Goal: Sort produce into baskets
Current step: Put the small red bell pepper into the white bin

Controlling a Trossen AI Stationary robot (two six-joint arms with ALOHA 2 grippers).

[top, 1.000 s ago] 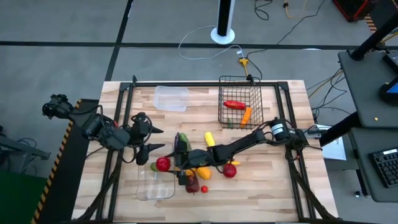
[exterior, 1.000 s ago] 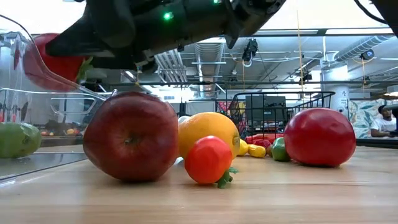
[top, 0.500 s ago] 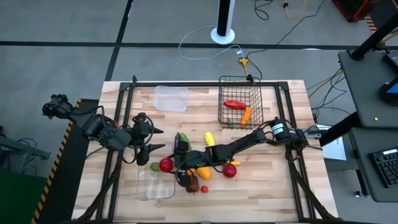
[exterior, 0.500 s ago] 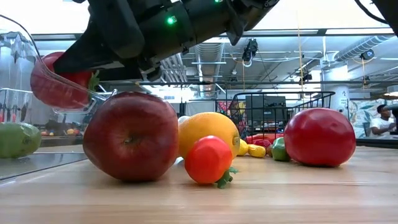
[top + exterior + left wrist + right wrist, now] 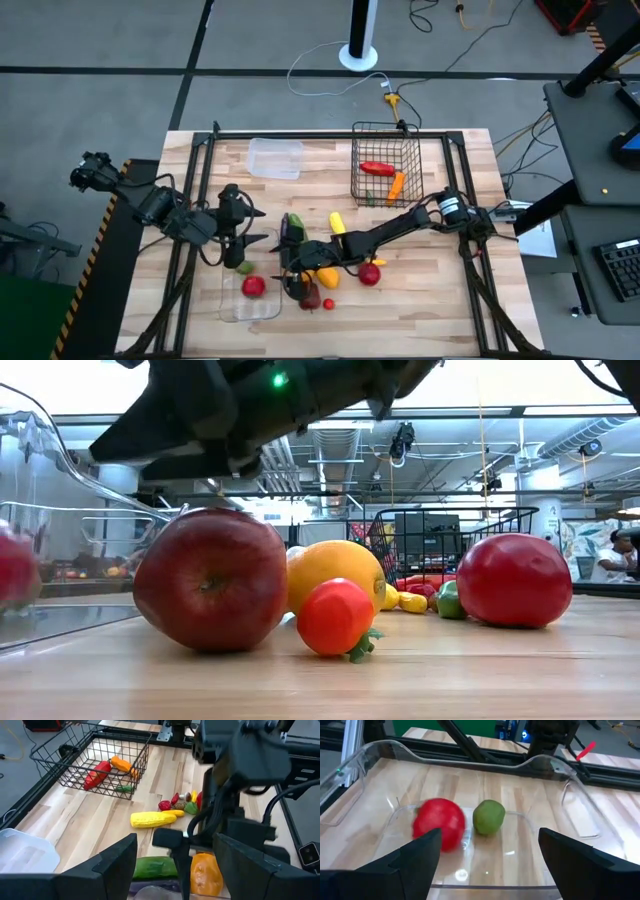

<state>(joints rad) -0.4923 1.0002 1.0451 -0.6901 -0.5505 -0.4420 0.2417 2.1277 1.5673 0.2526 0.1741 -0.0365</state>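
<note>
**Red fruit lies in the clear tray under spread right fingers**

From my remote seat, reading left to right: the left gripper (image 5: 238,243) hangs over the near-left part of the table (image 5: 440,290), its fingers (image 5: 114,861) held apart around nothing. Just beside it sits the long clear tray (image 5: 250,295), its walls hard to trace from above. In it I see a red round fruit (image 5: 439,823) and a green round fruit (image 5: 489,817), close together; whether they touch I cannot tell. In the low view the red one is cut off at the frame edge.

The right gripper (image 5: 290,272) reaches across the pile at mid-table, fingers (image 5: 417,858) spread wide and empty above the tray. Its arm hides part of the produce beneath it. Clear of it I make out a cucumber (image 5: 294,224), a yellow corn-like piece (image 5: 337,223), an orange fruit (image 5: 335,572), a dark red apple (image 5: 211,579), a small tomato (image 5: 335,617) and a large tomato (image 5: 369,274).

Farther right, the wire basket (image 5: 412,160) holds a red pepper (image 5: 376,168), a carrot (image 5: 396,184) and something small and green I cannot identify. The small tub (image 5: 274,158) stands at the far edge.
</note>
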